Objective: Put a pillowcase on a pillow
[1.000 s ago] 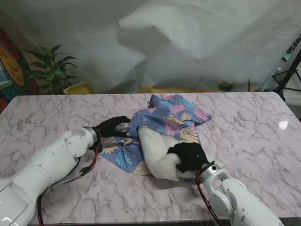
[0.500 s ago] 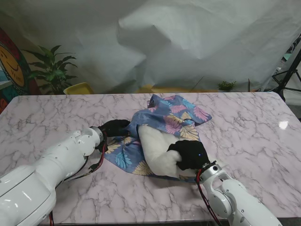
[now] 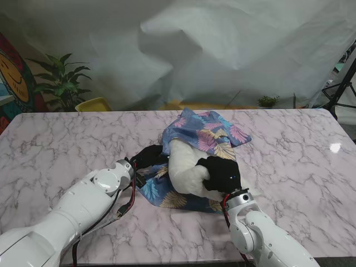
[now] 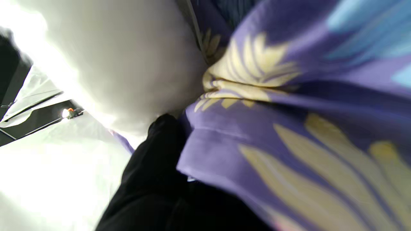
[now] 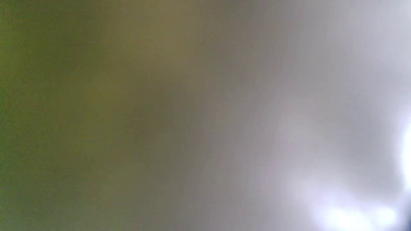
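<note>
- The right hand (image 3: 221,173) has its black fingers (image 3: 211,167) clenched into the near end of the pillow (image 3: 183,167), gripping the white stuffing from the side nearer to me.
- The right wrist view is nothing but a blur of olive and grey, pressed too close to something to tell more about that grip.
- The left hand (image 3: 149,156) sits at the left edge of the pillowcase (image 3: 208,130). In the left wrist view a dark finger (image 4: 157,150) lies tucked between the white pillow (image 4: 128,64) and a fold of purple leaf-print cloth (image 4: 289,128). It looks to be pinching the open hem, though I cannot say for certain that the cloth is held.
- The pillow lies mid-surface, its far end already under the case, its near half bare and white.
- A flap of the case is spread flat beneath the bare part, on the marble surface (image 3: 289,167).
- By my reckoning the job is about half done: the mouth is open and the pillow started in.
- What remains is driving the pillow to the far corners, drawing the hem over the near end, and smoothing the bunched cloth.
</note>
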Robot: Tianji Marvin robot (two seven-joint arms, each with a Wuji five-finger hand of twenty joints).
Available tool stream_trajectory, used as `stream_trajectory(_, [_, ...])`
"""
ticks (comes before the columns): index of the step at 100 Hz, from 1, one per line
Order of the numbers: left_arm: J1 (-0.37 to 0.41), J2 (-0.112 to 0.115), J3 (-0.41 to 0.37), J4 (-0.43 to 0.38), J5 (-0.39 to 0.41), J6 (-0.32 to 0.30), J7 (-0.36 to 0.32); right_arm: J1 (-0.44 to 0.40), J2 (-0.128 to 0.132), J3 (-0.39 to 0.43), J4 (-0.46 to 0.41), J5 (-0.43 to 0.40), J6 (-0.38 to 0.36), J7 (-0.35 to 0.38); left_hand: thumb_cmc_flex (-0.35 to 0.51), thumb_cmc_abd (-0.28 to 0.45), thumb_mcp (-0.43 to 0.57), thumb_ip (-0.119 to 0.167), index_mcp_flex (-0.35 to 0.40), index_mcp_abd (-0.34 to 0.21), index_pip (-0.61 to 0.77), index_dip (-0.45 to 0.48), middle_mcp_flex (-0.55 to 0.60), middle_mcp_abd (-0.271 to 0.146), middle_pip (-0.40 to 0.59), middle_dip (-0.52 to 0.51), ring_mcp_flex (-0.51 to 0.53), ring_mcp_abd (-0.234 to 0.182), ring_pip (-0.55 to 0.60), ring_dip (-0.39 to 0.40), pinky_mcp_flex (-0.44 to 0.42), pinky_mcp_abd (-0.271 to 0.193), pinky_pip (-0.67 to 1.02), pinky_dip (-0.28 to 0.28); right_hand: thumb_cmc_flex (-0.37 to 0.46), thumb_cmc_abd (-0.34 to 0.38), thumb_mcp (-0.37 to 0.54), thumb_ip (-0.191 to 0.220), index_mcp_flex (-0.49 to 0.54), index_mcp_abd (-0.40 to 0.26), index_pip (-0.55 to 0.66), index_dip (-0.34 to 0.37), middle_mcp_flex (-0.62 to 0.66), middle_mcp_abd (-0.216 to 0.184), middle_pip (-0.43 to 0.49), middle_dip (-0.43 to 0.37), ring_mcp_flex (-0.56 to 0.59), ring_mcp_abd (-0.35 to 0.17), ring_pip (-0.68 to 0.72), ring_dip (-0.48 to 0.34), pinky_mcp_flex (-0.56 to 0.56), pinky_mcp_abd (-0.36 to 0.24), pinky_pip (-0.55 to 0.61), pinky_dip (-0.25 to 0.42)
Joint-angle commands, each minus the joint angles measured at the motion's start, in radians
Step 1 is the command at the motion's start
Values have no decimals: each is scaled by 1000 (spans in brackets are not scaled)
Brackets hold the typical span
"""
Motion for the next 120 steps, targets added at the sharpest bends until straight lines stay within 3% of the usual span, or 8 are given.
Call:
stream_trajectory(1, [10,3,1,19,23,-11,-13,15,-19,-4,-12,7,15,-10,81,15,1,-1,10,-40,51,45,29,19,44,32,73,14,76,22,104,32,105,-30,124,129,104,43,100,26,163,-4,56,18,81,2,91,-51,205,55,65,-443,179,100])
stream_trajectory(14, [50,47,-9,-91,-15,18,-76,32,-35,-24,-14,19,79,-42,83,22,9,-4,-4,-9,58,62,30,27,63,49,177,28,184,61,257,-27,255,11,117,124,107,41,101,33,172,-16,63,29,90,0,95,-55,235,61,73,-445,201,110])
stream_trajectory(17, [59,55,-12,-114,-23,21,-88,37,-39,-29,-12,22,93,-52,83,23,12,-4,-5,-6,59,64,30,29,65,51,197,-9,196,66,275,-36,279,21,116,123,107,41,102,34,173,-18,65,31,91,1,95,-55,240,62,75,-446,205,112])
stream_trajectory(22, [73,69,-18,-153,-29,29,-101,46,-45,-39,-9,27,114,-65,83,23,15,-4,-7,-2,59,65,30,31,67,52,208,-8,204,75,304,-44,314,39,110,119,113,40,102,33,179,-24,68,32,94,1,94,-57,257,66,75,-451,215,116])
stream_trajectory(37, [113,99,-38,-258,-24,52,-105,74,-57,-65,1,33,161,-88,83,25,20,-5,-10,6,59,67,29,35,70,54,214,-8,201,96,345,-136,442,129,106,112,120,38,109,34,185,-32,77,36,98,3,94,-58,284,71,81,-456,235,124])
stream_trajectory(50, [144,120,-61,-340,-13,78,-106,94,-60,-83,8,33,181,-82,83,26,24,-6,-11,13,60,70,30,40,75,56,217,-3,211,103,353,-171,484,153,103,109,120,37,111,31,187,-34,79,35,98,5,95,-60,291,71,83,-459,238,125])
stream_trajectory(87, [220,154,-101,-491,-114,98,-199,199,-83,-172,106,26,280,-115,83,31,38,-5,-20,32,58,79,28,46,82,58,223,-10,221,103,355,-197,503,163,5,31,153,20,128,3,208,-42,116,20,105,13,98,-80,356,79,94,-489,278,144])
stream_trajectory(120, [254,181,-76,-565,-156,62,-274,305,-173,-222,240,128,443,-219,83,38,39,-4,-27,37,55,88,24,46,84,59,221,-13,222,102,355,-201,502,164,-20,2,145,4,154,29,219,-40,154,60,170,60,99,-97,536,133,123,-553,390,214])
